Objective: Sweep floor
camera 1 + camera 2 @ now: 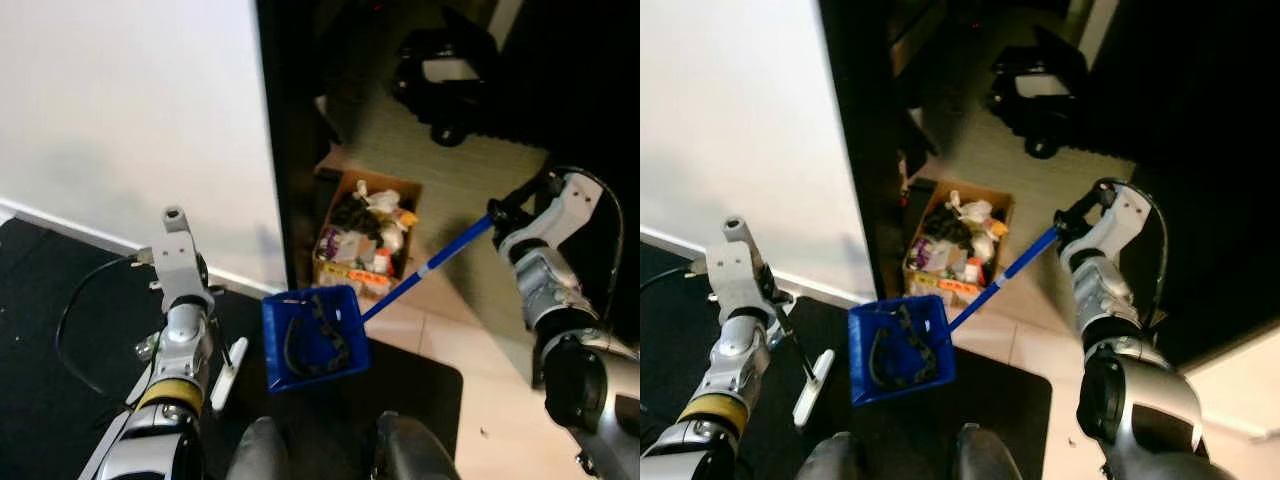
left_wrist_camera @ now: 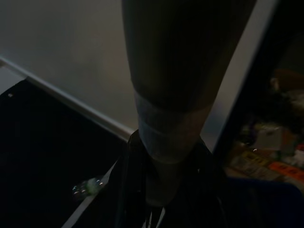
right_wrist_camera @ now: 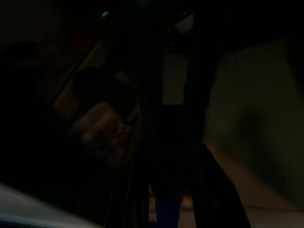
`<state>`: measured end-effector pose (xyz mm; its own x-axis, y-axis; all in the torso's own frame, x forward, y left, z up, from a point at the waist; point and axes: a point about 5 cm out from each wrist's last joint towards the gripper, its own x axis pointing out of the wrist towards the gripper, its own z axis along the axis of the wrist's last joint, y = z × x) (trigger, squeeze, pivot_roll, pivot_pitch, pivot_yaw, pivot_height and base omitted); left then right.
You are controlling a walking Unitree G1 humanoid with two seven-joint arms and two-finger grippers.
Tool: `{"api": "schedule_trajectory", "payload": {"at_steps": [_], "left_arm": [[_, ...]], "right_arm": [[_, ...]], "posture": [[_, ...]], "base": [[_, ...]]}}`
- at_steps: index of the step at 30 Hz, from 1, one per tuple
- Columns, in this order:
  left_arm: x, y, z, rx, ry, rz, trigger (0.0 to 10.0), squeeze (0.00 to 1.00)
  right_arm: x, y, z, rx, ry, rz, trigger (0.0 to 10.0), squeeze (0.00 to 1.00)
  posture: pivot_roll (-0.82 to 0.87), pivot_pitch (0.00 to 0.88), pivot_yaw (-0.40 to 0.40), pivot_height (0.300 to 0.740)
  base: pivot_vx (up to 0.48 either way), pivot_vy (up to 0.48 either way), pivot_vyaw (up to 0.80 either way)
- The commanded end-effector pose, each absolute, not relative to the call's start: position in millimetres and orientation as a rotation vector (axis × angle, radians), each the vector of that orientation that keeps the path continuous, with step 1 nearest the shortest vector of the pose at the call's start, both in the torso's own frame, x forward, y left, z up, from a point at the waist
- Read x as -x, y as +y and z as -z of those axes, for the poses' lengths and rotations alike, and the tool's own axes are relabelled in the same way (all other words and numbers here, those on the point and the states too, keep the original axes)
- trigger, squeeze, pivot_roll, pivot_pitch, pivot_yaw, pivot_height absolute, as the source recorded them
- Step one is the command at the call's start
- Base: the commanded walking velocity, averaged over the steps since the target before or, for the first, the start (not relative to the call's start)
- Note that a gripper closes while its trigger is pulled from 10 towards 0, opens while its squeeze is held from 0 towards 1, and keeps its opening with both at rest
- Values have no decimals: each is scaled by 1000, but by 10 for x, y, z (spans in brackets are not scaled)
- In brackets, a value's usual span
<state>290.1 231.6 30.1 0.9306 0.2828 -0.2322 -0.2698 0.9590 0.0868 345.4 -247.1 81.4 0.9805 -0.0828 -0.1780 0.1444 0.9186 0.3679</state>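
Here the right gripper (image 1: pixel 503 213) is clenching the dustpan (image 1: pixel 315 337) handle; the left gripper (image 1: pixel 780 312) is gripping the broom (image 1: pixel 812 385).

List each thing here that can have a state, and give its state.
Dustpan: held up, dark debris inside.
Cardboard box: open, full of rubbish.
Broom: head above the dark mat.
Right gripper: shut on the dustpan's blue handle.
Left gripper: on the broom's handle.
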Motion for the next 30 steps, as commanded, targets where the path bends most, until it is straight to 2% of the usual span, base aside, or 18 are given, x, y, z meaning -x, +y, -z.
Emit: {"api": "schedule_trajectory", "payload": {"at_steps": [1, 20, 30], "left_arm": [[-2886, 2387, -312, -64, 241, -309, 10000, 0], [-2890, 2544, -365, -85, 232, -371, 10000, 0], [-2901, 2576, -393, -62, 216, -380, 10000, 0]], "right_arm": [[-3538, -2365, -917, -386, 118, 81, 10000, 0], [-3575, -2302, -952, -410, 103, 71, 10000, 0], [-3598, -2314, -996, -458, 72, 108, 10000, 0]], "posture": [[39, 0, -27, 740], [46, 10, -30, 740], [48, 12, -31, 740]], "base": [[0, -480, 800], [0, -473, 800], [0, 0, 0]]}}
